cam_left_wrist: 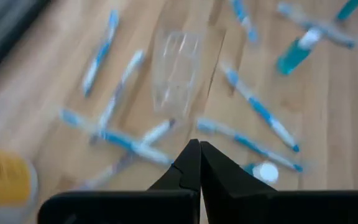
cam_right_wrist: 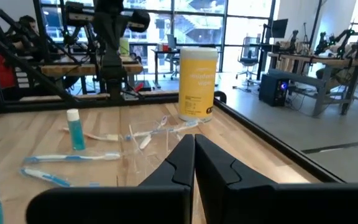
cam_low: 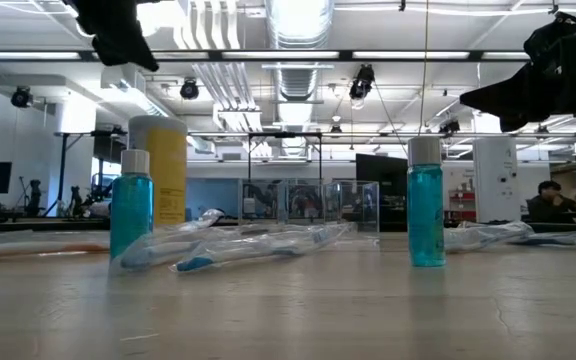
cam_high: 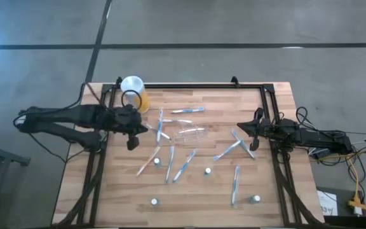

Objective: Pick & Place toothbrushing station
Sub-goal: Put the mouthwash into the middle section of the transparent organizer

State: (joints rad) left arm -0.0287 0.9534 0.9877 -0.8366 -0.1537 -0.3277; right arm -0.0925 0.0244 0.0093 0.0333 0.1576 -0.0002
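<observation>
Nearest the low camera, two small bottles of teal liquid with white caps (cam_low: 131, 205) stand upright on the pale wooden plank desk (cam_high: 202, 191), with blue-and-white toothbrushes (cam_low: 258, 250) lying flat between them.

The toothbrushing station (cam_high: 191, 134) is a small box of clear plastic, so see-through that the wood grain shows through it; only its glossy edges give it away. It sits near the middle of the desk, toward the far side, among scattered toothbrushes, and nothing can be made out inside it.

A yellow cylinder canister (cam_high: 136, 93) with a white lid stands at the desk's far left corner.

The left pincer (cam_high: 132, 144) hangs above the desk just left of the station, its dark fingers pressed together on nothing. The right pincer (cam_high: 241, 128) waits over the desk's right side, likewise closed and empty.
</observation>
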